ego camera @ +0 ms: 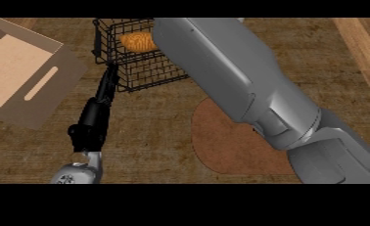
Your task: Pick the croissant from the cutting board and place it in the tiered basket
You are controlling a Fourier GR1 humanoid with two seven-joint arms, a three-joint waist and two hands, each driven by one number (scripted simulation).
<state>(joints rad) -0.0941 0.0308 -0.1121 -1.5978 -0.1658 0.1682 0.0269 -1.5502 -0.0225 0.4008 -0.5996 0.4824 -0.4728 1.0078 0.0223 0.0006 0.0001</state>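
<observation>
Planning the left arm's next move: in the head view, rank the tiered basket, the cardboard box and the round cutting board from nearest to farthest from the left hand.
From the left hand:
1. Tiered basket: fingertips reach its lower left corner; the croissant lies inside.
2. Cardboard box: to the hand's left.
3. Cutting board: lower right, partly under the right forearm.
The box is clearly nearer than the board.

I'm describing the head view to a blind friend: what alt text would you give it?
An orange croissant lies inside a black wire tiered basket at the top of a wooden counter, with the robot's grey right forearm reaching over the basket and hiding its hand. The left hand rests beside the basket; a round brown cutting board lies below.
</observation>
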